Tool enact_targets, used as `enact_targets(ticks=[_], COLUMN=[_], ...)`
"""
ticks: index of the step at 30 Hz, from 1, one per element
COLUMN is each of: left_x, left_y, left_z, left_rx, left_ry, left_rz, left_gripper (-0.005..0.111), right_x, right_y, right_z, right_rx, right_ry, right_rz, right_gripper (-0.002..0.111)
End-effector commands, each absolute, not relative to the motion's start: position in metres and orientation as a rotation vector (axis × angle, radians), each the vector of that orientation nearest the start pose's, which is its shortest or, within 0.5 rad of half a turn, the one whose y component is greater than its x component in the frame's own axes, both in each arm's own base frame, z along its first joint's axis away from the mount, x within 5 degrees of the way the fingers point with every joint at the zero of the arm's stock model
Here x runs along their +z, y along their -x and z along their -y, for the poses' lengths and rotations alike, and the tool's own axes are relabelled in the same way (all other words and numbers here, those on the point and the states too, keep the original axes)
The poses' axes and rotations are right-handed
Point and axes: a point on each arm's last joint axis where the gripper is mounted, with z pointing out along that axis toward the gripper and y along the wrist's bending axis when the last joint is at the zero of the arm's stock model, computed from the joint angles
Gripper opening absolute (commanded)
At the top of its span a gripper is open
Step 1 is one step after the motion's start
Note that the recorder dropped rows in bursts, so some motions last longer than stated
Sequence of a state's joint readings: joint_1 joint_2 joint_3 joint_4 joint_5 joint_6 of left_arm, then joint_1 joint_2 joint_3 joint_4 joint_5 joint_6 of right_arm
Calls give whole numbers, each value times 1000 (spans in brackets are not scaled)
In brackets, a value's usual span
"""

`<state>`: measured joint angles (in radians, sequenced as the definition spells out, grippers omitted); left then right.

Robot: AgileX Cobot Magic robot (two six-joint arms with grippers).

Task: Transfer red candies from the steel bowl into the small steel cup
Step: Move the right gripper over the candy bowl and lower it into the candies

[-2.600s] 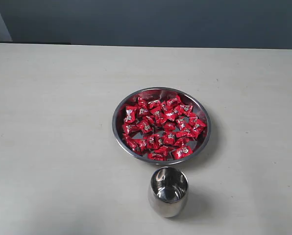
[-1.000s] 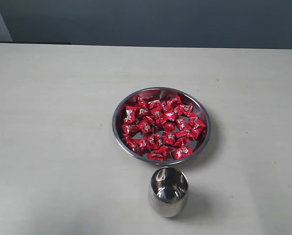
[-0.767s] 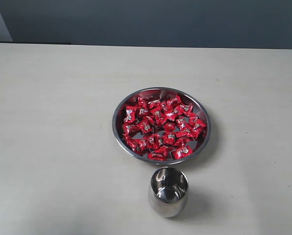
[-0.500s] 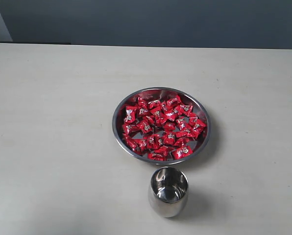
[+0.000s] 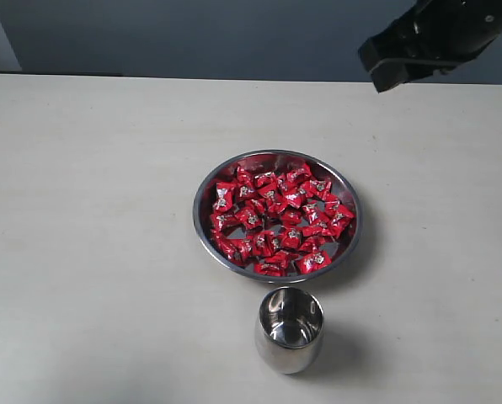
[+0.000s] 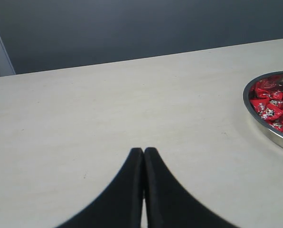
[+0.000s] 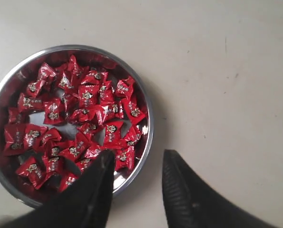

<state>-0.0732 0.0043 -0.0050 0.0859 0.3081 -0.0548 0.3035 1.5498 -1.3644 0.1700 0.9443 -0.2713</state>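
Note:
The steel bowl (image 5: 197,210) sits mid-table, filled with many red candies (image 5: 276,220) in shiny wrappers. Just in front of it stands the small steel cup (image 5: 289,330), upright, with nothing visible inside. My right arm (image 5: 428,38) hangs high at the far right corner of the exterior view. In its wrist view my right gripper (image 7: 137,154) is open and holds nothing, looking down over the rim of the bowl (image 7: 148,128) and the candies (image 7: 84,118). My left gripper (image 6: 144,150) is shut and empty above bare table, with the bowl (image 6: 248,102) off to one side.
A pale, plain tabletop (image 5: 91,210) spreads around the bowl and the cup. A dark wall (image 5: 192,34) runs along the far edge of the table.
My right arm has come into the exterior view at the top right; half a second ago it was not there. Bowl, candies and cup have not moved.

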Motion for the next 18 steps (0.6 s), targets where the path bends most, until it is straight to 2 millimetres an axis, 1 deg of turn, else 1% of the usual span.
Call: enact_targets(ticks=[1,3,9,14,18], left_x=[186,186,186,186,186], left_y=[-54,-54,-54,-54,-54], left_z=[1,0,0,0,0], left_rx=[9,30,32,32,32], left_ry=[-79,-93,-94,-94,-94], left_rz=[-1781,-1780,-1780,-1780,-1780], left_gripper=[0,0,0,0,0], right_x=[297,286,264,247,235], right_y=[-332,-341,-359,-364,-362], right_z=[-119,-122,-129,-144,-160], right_rx=[244,246,248,244,245], right_ry=[696,699,742,825,919], right_rz=[-2575,-2604,-2668,-2711,-2743], right_gripper=[35,35,35,35,35])
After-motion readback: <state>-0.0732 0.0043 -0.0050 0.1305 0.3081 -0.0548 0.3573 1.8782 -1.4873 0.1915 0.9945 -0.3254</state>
